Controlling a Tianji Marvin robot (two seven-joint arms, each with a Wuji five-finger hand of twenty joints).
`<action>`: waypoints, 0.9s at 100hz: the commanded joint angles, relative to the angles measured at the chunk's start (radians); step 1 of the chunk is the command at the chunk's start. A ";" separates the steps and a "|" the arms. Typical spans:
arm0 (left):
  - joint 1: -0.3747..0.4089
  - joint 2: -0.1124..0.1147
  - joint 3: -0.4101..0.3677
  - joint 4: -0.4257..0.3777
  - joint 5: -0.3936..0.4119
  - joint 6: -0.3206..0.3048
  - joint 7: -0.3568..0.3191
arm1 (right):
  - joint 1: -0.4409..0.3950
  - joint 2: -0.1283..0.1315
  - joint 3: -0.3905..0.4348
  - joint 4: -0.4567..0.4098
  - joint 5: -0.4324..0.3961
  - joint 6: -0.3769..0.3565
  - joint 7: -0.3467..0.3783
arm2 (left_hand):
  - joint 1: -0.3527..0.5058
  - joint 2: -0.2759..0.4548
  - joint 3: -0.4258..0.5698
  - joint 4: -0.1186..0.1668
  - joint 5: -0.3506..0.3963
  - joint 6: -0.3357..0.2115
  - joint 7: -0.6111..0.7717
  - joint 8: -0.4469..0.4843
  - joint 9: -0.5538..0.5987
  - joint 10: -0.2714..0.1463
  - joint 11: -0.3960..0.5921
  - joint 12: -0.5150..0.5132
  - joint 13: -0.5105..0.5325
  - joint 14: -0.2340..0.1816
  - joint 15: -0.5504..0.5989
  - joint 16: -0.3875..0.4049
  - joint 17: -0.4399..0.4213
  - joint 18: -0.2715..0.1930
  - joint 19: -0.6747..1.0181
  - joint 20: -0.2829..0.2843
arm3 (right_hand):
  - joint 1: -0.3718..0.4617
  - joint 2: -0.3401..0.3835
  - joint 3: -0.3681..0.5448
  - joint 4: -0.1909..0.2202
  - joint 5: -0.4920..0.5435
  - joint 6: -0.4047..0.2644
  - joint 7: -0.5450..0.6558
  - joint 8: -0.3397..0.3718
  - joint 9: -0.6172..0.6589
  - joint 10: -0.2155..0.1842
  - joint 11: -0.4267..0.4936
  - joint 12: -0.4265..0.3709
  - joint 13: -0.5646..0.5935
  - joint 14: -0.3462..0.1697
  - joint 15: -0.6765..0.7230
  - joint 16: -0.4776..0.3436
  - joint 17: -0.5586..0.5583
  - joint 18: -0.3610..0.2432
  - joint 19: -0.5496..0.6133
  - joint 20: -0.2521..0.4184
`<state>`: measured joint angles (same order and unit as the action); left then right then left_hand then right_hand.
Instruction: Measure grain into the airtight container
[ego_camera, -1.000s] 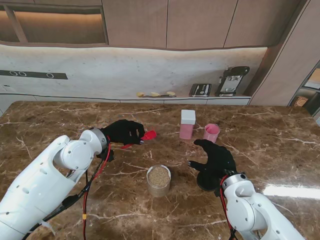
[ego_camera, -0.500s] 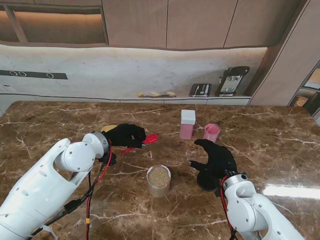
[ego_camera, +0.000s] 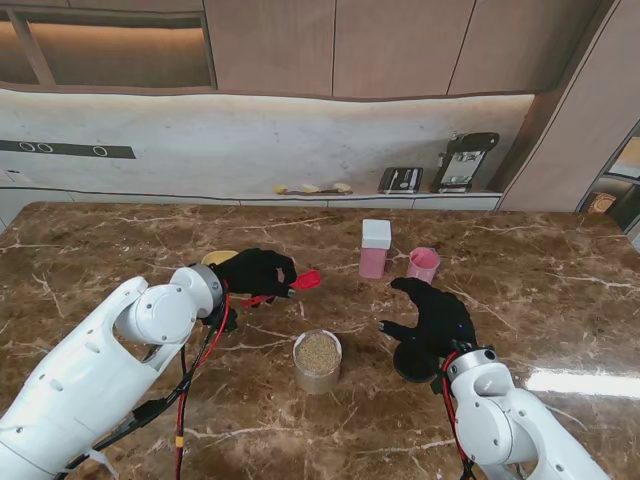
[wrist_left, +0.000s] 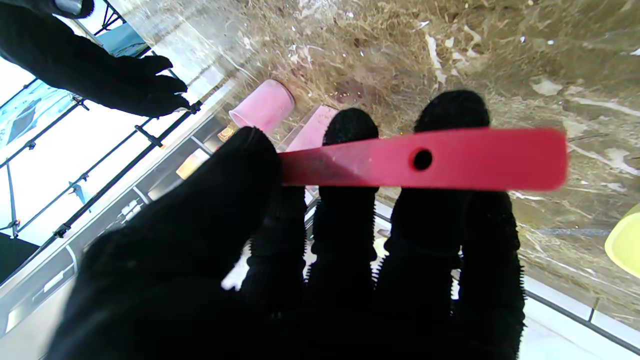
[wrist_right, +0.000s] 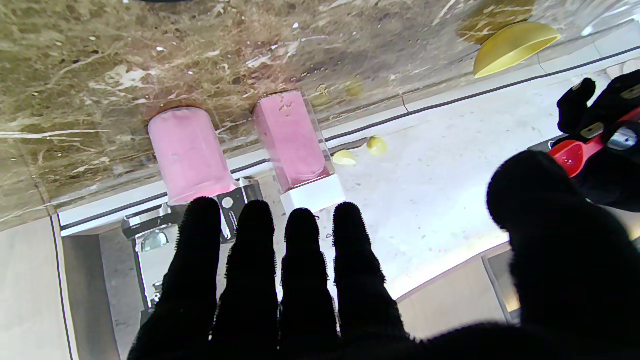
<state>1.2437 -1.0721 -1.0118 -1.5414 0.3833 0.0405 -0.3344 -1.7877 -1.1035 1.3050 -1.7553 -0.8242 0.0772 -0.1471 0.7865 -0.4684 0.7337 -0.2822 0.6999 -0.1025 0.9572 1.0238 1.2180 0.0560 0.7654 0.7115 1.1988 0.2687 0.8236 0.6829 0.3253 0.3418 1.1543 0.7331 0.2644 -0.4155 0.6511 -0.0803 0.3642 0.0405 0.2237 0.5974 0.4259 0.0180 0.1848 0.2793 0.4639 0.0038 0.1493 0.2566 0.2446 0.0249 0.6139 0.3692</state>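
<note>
Left hand (ego_camera: 255, 272) clamps the flat red plastic measuring scoop (ego_camera: 306, 280) above the brown marble desk (ego_camera: 120, 250).
One round clear container of tan grain (ego_camera: 317, 359) stands nearer to me than the scoop, between the two arms. One tall pink container with a white lid (ego_camera: 374, 248) and one pink cup (ego_camera: 423, 265) stand side by side farther off. The right hand (ego_camera: 432, 318) hovers near them, fingers spread, holding nothing. One yellow bowl (ego_camera: 218, 258) peeks out behind the left hand.
</note>
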 joint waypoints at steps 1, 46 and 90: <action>0.000 0.001 0.003 0.002 0.004 0.004 -0.014 | -0.008 -0.003 0.001 0.001 0.002 0.004 0.008 | 0.075 0.115 -0.009 0.029 0.061 -0.190 0.127 0.090 0.038 -0.043 0.076 0.075 0.051 -0.020 0.048 0.051 -0.027 0.030 -0.006 0.003 | -0.004 0.020 -0.025 0.051 0.000 -0.022 -0.019 -0.012 -0.008 0.004 -0.009 0.000 -0.004 0.004 0.010 0.014 0.000 0.000 0.019 0.017; -0.006 0.011 -0.007 0.025 -0.069 -0.047 -0.078 | -0.008 -0.003 0.001 -0.002 0.003 0.010 0.013 | 0.102 0.103 -0.072 0.044 -0.002 -0.102 0.087 0.019 -0.174 -0.025 0.156 0.423 -0.052 0.073 0.156 0.341 -0.090 0.094 -0.133 -0.198 | -0.003 0.022 -0.027 0.051 0.000 -0.021 -0.019 -0.012 -0.005 0.003 -0.009 0.000 -0.001 0.001 0.010 0.014 0.002 0.000 0.021 0.016; -0.005 0.026 0.000 -0.003 -0.076 -0.034 -0.138 | -0.009 -0.003 0.000 -0.003 0.002 0.012 0.009 | 0.096 0.107 -0.054 0.024 0.029 -0.112 0.140 0.076 0.033 0.056 -0.025 -0.135 0.066 0.045 0.151 -0.024 0.208 0.060 0.134 -0.132 | 0.001 0.026 -0.029 0.052 0.001 -0.022 -0.018 -0.012 -0.003 0.004 -0.006 0.001 0.000 0.003 0.011 0.014 0.002 0.000 0.023 0.014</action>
<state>1.2427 -1.0525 -1.0223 -1.5370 0.3070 -0.0064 -0.4546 -1.7885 -1.1043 1.3049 -1.7585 -0.8240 0.0842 -0.1487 0.8098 -0.4374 0.6727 -0.2796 0.6905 -0.0617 1.0008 1.0331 1.1607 0.1352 0.6636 0.5813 1.2104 0.3336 0.8446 0.6615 0.4938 0.3972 1.1987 0.5599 0.2644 -0.4066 0.6419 -0.0803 0.3642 0.0404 0.2237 0.5972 0.4265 0.0181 0.1848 0.2793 0.4639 0.0039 0.1577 0.2567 0.2455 0.0249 0.6142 0.3693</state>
